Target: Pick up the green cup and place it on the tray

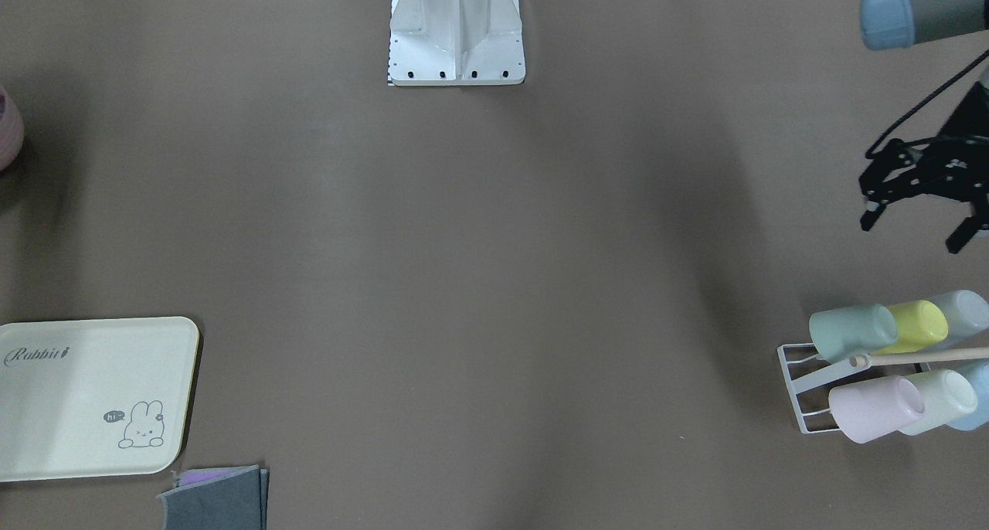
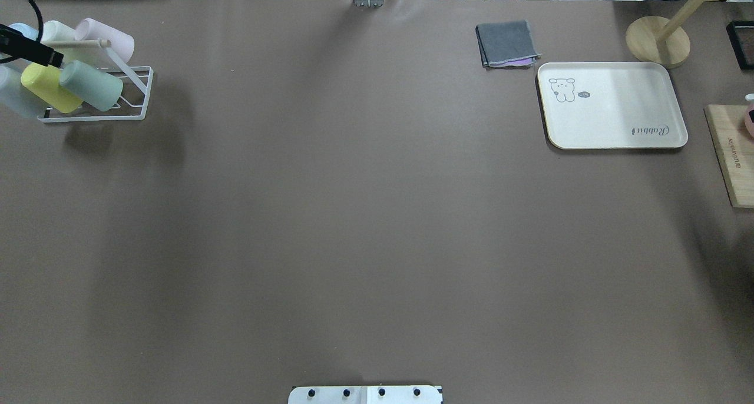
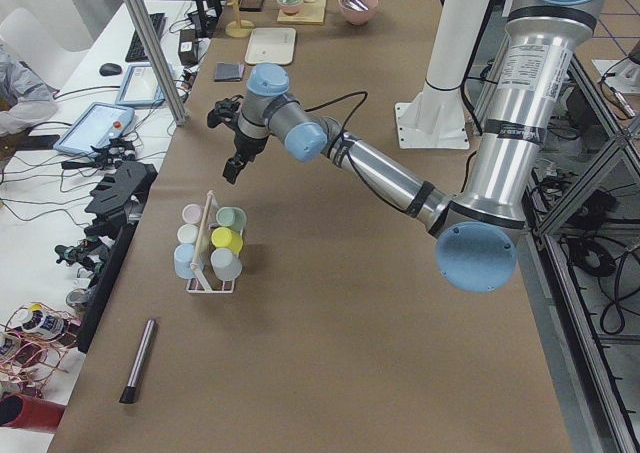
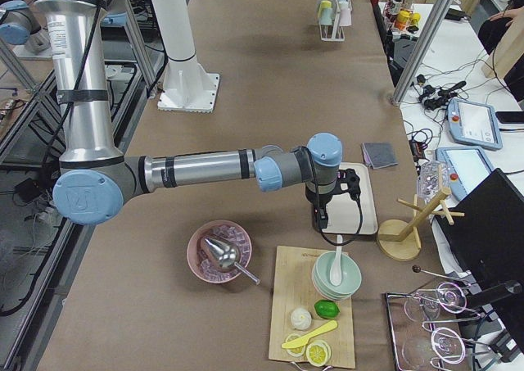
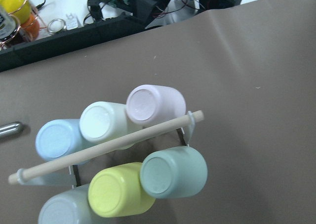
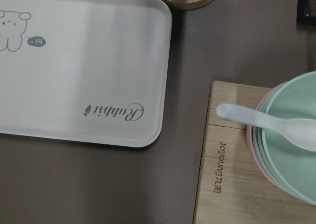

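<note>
Overhead exterior view puts the white wire rack (image 2: 139, 95) at ten o'clock on the table and the tray (image 2: 612, 106) at two o'clock, well apart across bare brown tabletop. The green cup (image 2: 91, 85) lies tilted on its side on that rack. It is the end cup of its row and touches the yellow cup (image 2: 50, 88) beside it.

Through my left wrist camera the green cup's base faces me at about five o'clock, just under the wooden dowel (image 5: 108, 145). My left gripper (image 1: 912, 235) hangs at twelve o'clock of the rack in the front-facing view, with its jaws spread wide and nothing between them.

I judge this to be the approach: nothing is grasped yet and the tray is bare. Next I should come down over the green cup and turn my fingers to straddle its free side, away from the yellow one. Then I should close on the wall and draw the cup off the rack along its own axis, so the neighbours and the dowel are not knocked. The carry to the tray is long.

My right gripper (image 4: 319, 222) hovers by the tray's edge, near the bamboo board (image 6: 237, 184). Its jaws stand open.
</note>
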